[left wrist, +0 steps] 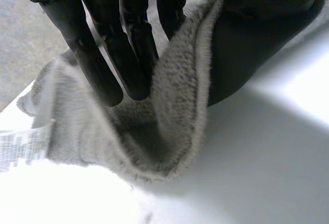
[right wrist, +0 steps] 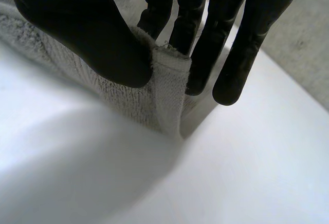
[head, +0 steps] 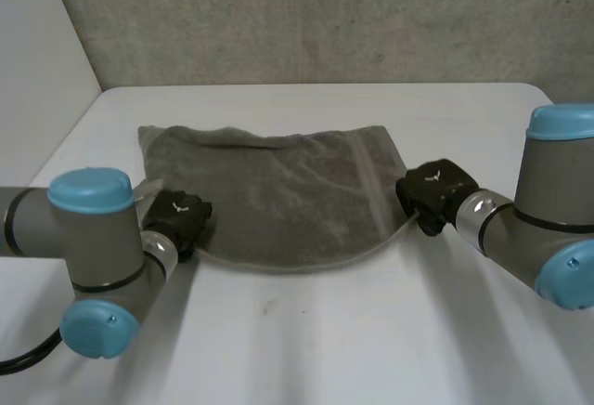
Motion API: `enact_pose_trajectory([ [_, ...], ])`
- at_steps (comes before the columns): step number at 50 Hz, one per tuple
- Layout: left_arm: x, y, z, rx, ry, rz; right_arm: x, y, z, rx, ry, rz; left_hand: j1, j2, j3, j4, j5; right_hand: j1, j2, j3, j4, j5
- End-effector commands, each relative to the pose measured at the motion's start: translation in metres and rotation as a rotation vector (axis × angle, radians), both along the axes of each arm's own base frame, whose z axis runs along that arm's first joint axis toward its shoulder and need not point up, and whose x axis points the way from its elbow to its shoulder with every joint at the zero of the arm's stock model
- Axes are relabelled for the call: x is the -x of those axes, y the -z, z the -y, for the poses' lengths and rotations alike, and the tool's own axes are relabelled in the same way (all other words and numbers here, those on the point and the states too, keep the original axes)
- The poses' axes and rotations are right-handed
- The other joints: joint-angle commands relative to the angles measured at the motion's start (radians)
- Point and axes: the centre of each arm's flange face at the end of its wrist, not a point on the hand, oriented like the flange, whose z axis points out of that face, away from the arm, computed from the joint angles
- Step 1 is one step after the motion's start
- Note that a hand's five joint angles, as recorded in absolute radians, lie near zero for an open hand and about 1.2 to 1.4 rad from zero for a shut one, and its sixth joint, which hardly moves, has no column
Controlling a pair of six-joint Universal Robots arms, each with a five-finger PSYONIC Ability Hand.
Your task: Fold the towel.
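Left robot hand [head: 178, 216] and right robot hand [head: 434, 191] — both low, reaching inward — each pinch one end of the towel [head: 278, 191].

The left arm [head: 93, 256] bends in at the near left of the towel [head: 278, 201]. The left hand [head: 178, 217] is at the towel's left edge, with straight fingers [left wrist: 123, 54] on one face and the thumb [left wrist: 257, 44] on the other, pinching the raised edge. The right arm [head: 548, 219] reaches in from the towel's right. The right hand [head: 434, 191] pinches the right edge, by the near corner, between its own thumb and straight fingers.
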Motion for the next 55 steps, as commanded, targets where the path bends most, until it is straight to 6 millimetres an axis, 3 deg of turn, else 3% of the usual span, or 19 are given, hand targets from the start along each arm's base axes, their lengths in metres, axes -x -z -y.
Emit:
enact_pose_trajectory([
  [1, 0.002, -0.021, 0.002, 0.098, 0.008, -0.013, 0.01, -0.014, -0.007, 0.019, 0.012, 0.009, -0.166, -0.167, -0.172, -0.172, -0.171, 0.024, 0.211, 0.208, 0.201, 0.228],
  [5, 0.0, -0.04, -0.001, 0.146, 0.007, -0.034, 0.014, -0.02, -0.008, 0.033, 0.023, 0.014, -0.345, -0.345, -0.351, -0.35, -0.35, 0.024, 0.211, 0.208, 0.201, 0.228],
  [9, -0.001, -0.042, -0.004, 0.147, 0.008, -0.035, 0.017, -0.017, -0.008, 0.046, 0.033, 0.019, -0.387, -0.387, -0.392, -0.392, -0.392, 0.024, 0.211, 0.208, 0.201, 0.228],
  [21, -0.013, -0.025, -0.01, 0.09, -0.01, 0.001, 0.031, -0.011, 0.003, 0.065, 0.081, 0.023, -0.395, -0.396, -0.401, -0.401, -0.4, 0.024, 0.211, 0.208, 0.201, 0.228],
  [33, -0.037, -0.029, -0.007, 0.077, -0.075, 0.006, 0.042, -0.009, 0.013, 0.074, 0.117, 0.022, -0.384, -0.384, -0.389, -0.389, -0.389, 0.024, 0.211, 0.208, 0.201, 0.228],
  [55, -0.061, -0.012, -0.015, -0.003, -0.121, 0.021, 0.041, -0.005, 0.011, 0.064, 0.113, 0.022, -0.296, -0.296, -0.301, -0.301, -0.301, 0.024, 0.211, 0.208, 0.201, 0.228],
])
